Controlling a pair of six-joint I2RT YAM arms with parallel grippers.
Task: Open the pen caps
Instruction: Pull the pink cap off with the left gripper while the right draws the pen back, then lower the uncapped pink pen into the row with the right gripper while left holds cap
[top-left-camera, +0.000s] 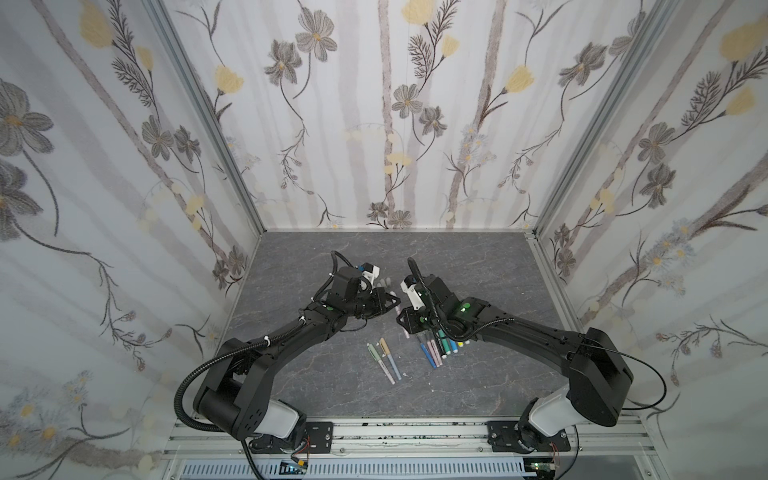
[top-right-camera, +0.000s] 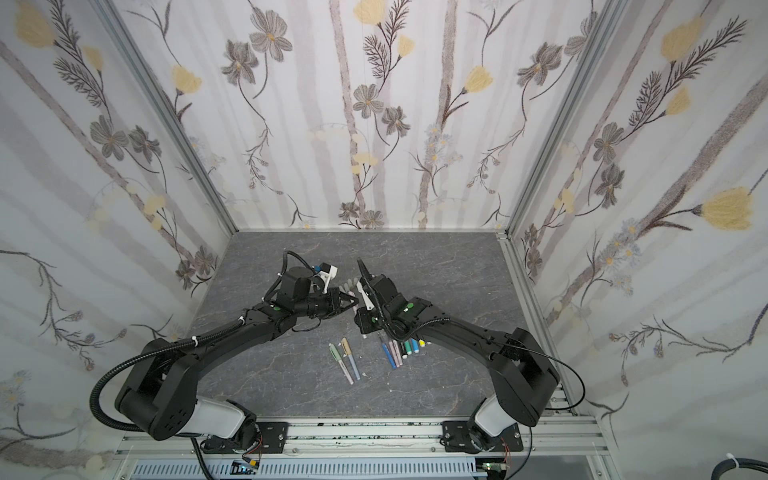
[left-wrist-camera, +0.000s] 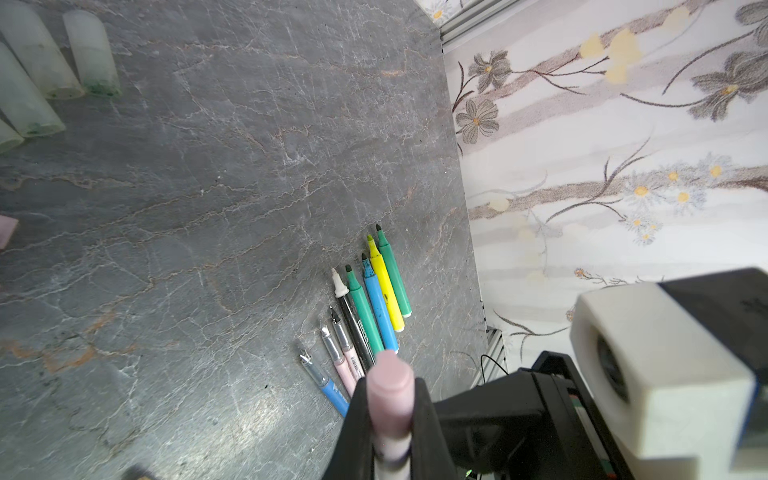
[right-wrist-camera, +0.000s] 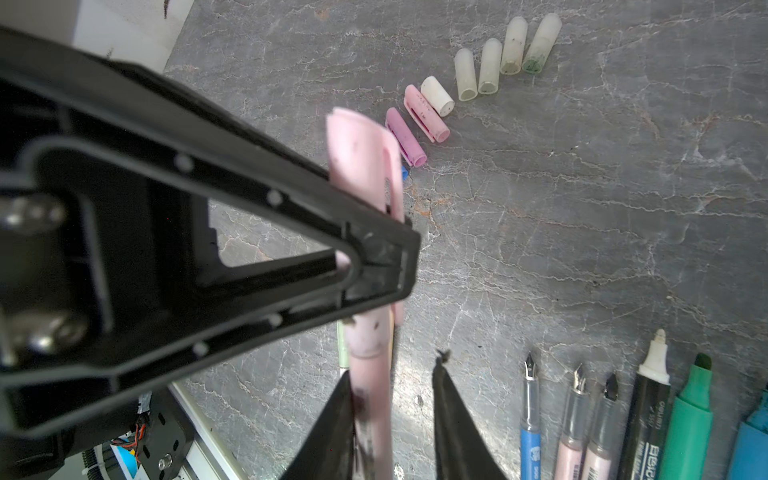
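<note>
Setting up an uncapping pull
The left gripper (left-wrist-camera: 388, 399) is clenching the pink cap (left-wrist-camera: 390, 374); the right gripper (right-wrist-camera: 392, 374), at five o'clock, is straddling the barrel (right-wrist-camera: 370, 415), jaws apart.

My left gripper (left-wrist-camera: 390, 401) and right gripper (right-wrist-camera: 390, 419) stood tip to tip, a pink pen (right-wrist-camera: 370, 374) bridging them, so neither could pass straight ahead. Ahead of the right gripper, past the left one's tip, lay a curved row of loose caps (right-wrist-camera: 465, 75). Beside it the uncapped pens (left-wrist-camera: 380, 307) blocked any drop. Behind both, two capped pens (top-left-camera: 385, 348) lay apart. Beyond the caps the table (top-left-camera: 478, 270) was bare
</note>
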